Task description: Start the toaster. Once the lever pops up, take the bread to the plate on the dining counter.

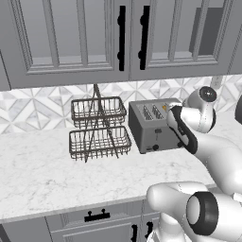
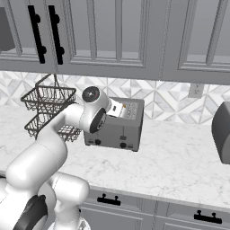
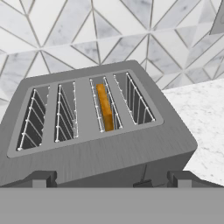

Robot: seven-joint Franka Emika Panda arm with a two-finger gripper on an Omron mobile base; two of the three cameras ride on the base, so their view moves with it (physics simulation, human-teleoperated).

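Toaster (image 1: 152, 124) of grey metal stands on a white marble surface (image 1: 56, 175) against a patterned tile wall, with a two-tier wire basket rack (image 1: 98, 127) just beside it at 9 o'clock in the left base view. From the hand view, looking down at the toaster's top, its slots run side by side from 6 toward 12 o'clock, and the bread (image 3: 105, 107) sits on edge deep in the third slot from the left, showing a golden-brown upper edge whose long axis runs along the slot. The end effector (image 3: 111, 180) hovers close above the toaster's near edge; its two dark tips stand far apart, jaws wide and holding nothing. The lever (image 1: 158, 136), a small dark tab on the front face, sits partway down its vertical slot; whether it is pressed or popped is too small to tell. By this look, the bread is not yet lifted out, and the carry to the plate is still ahead.
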